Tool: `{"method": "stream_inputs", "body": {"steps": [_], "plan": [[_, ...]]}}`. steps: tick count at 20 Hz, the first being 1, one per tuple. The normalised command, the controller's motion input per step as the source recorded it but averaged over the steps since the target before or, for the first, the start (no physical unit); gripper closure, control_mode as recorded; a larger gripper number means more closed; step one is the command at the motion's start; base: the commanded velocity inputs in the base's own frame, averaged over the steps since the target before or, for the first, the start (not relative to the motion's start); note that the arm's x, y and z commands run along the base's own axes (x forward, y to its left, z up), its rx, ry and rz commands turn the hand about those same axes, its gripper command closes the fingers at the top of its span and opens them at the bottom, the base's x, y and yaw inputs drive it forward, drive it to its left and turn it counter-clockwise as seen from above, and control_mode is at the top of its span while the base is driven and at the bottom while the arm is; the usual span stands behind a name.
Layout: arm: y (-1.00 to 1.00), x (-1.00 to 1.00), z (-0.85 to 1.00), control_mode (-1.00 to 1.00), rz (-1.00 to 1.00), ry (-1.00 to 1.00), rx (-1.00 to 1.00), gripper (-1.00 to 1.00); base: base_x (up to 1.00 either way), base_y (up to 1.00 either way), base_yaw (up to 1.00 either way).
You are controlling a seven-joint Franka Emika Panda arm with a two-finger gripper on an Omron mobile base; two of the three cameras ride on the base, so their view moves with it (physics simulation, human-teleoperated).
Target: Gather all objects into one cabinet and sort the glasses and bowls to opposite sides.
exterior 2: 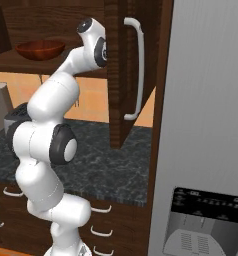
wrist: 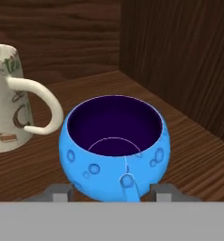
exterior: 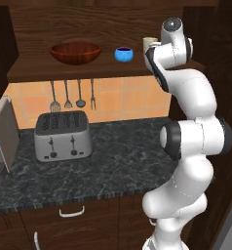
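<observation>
In the hand view a bright-blue round vessel point(wrist: 114, 146) with a small handle stands on the cabinet's wooden shelf point(wrist: 189, 155), close to the right side wall. My gripper point(wrist: 112, 192) is open, its fingertips point(wrist: 62, 190) set apart on either side of the vessel's base, around the handle. The cream mug point(wrist: 10, 99) stands just to its left, handle toward it. In the left base view the reddish-brown bowl point(exterior: 75, 52) sits at the shelf's left, another blue vessel point(exterior: 123, 53) in the middle, and the mug point(exterior: 148, 44) peeks from behind my arm. The bowl point(exterior 2: 40, 49) also appears in the right base view.
The cabinet door point(exterior 2: 122, 75) stands open on the right. Below the shelf point(exterior: 64, 72) hang utensils point(exterior: 71, 95) over a dark counter point(exterior: 127, 161) with a toaster point(exterior: 63, 135) and a grey appliance point(exterior: 1, 141). A fridge point(exterior 2: 211, 125) fills the far right.
</observation>
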Motion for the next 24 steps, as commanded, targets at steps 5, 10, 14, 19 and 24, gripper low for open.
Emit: {"method": "stream_inputs", "body": {"steps": [5,10,14,19,24], "plan": [[0.0,-0.04,0.0,-1.0,0.0,-0.04,0.0,-1.0,0.0,0.0,0.0],[0.33,-0.33,0.04,-1.0,0.0,-0.09,0.0,-1.0,0.0,0.0,0.0],[0.6,-0.54,0.02,-1.0,0.03,-0.07,0.0,-1.0,0.0,0.0,0.0],[0.7,-0.26,0.04,-1.0,0.18,-0.05,0.0,-1.0,0.0,0.0,0.0],[0.67,0.0,0.0,-1.0,0.32,0.0,0.0,-1.0,0.0,0.0,0.0]]}}
